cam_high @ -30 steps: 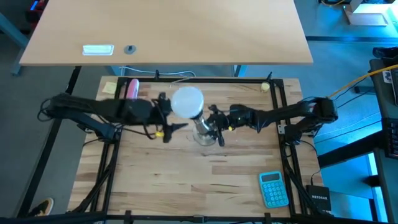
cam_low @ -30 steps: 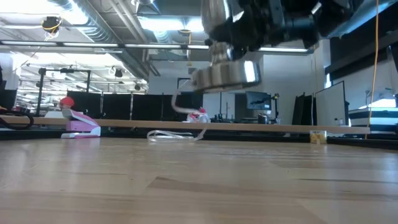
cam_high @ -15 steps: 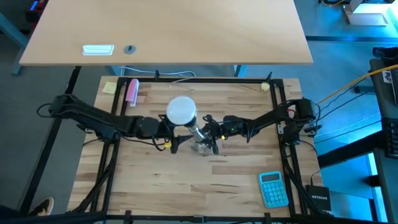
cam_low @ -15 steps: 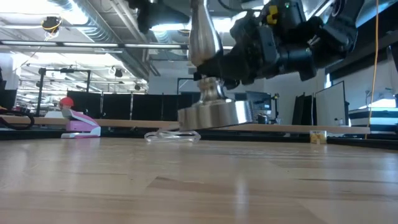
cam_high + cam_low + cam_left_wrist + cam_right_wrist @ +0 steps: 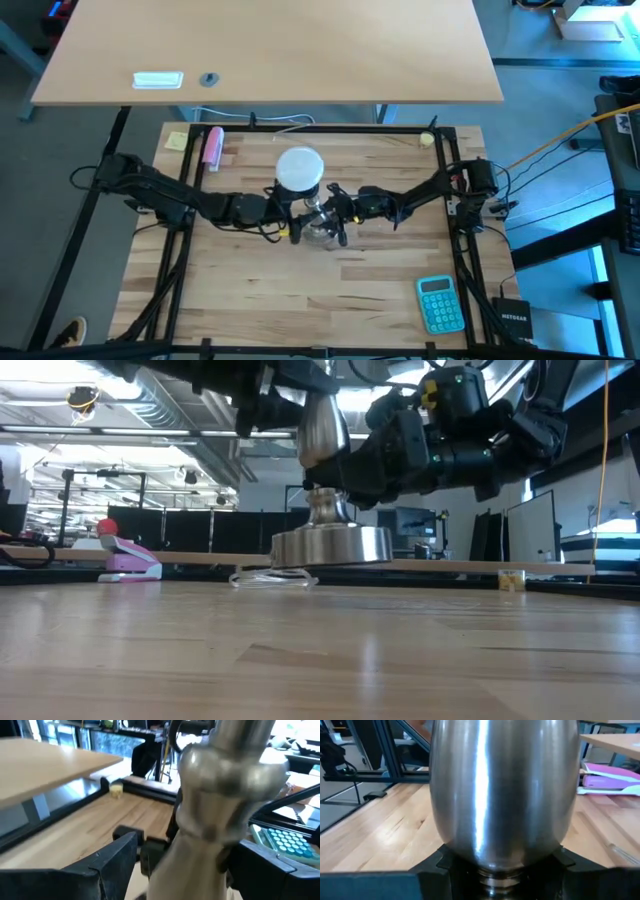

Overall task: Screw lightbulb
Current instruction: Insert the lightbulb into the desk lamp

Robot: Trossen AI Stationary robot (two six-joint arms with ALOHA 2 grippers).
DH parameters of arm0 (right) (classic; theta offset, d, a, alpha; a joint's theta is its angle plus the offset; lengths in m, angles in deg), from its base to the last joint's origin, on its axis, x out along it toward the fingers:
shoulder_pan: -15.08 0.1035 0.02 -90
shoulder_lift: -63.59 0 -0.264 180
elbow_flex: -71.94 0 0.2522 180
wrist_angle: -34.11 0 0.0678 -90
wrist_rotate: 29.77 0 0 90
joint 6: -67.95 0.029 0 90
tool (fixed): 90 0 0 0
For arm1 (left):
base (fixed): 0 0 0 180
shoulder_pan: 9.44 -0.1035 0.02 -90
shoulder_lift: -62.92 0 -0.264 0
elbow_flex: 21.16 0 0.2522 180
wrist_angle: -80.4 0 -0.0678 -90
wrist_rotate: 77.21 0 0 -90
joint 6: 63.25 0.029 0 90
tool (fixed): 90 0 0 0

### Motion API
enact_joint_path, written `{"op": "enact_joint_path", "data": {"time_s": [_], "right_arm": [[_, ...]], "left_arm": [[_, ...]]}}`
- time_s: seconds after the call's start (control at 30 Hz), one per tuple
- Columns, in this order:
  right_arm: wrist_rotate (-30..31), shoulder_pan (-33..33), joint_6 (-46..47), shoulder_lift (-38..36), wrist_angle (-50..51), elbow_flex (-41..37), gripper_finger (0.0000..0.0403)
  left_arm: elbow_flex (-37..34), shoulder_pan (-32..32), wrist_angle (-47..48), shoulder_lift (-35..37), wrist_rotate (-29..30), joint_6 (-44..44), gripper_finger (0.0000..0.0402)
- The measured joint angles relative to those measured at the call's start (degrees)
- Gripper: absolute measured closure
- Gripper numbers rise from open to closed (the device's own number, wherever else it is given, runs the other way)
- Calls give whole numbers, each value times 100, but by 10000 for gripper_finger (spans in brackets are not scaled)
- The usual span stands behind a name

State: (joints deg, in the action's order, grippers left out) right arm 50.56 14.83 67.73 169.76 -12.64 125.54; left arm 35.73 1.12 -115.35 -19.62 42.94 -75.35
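**Bulb on the stand, grippers either side**

The round white frosted lightbulb [image 5: 299,168] sits atop the shiny metal socket stand [image 5: 331,545] at mid-table. The left gripper [image 5: 292,215], fingers spread wide, flanks the stand's stem below the bulb. The right gripper [image 5: 333,208] is clamped on the stem. A black box [image 5: 514,322] reads "NETGEAR".
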Motion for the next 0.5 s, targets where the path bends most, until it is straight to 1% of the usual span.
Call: {"op": "enact_joint_path", "data": {"time_s": [0.07,0.13,0.23,0.33,0.37,0.4,0.43,0.5], "right_arm": [[8,-5,2,0,59,0,242],[28,-10,6,0,117,0,242],[36,-9,8,0,94,0,242],[68,-9,20,-7,98,0,242],[70,-9,53,-7,134,0,242],[66,-11,65,-7,198,0,241],[55,-16,59,-7,230,-2,232],[38,-15,74,-7,342,-2,195]], "left_arm": [[-30,-49,-8,-62,-15,-254,123],[-55,-80,-44,-122,-28,-242,134],[-54,-82,-281,-176,-68,-31,179],[-50,-60,-461,-232,-63,274,243],[-50,-44,-436,-238,-56,340,254],[-50,-40,-431,-275,-36,375,254],[-50,-40,-443,-305,-20,417,254],[-50,-42,-413,-324,-46,522,254]]}}
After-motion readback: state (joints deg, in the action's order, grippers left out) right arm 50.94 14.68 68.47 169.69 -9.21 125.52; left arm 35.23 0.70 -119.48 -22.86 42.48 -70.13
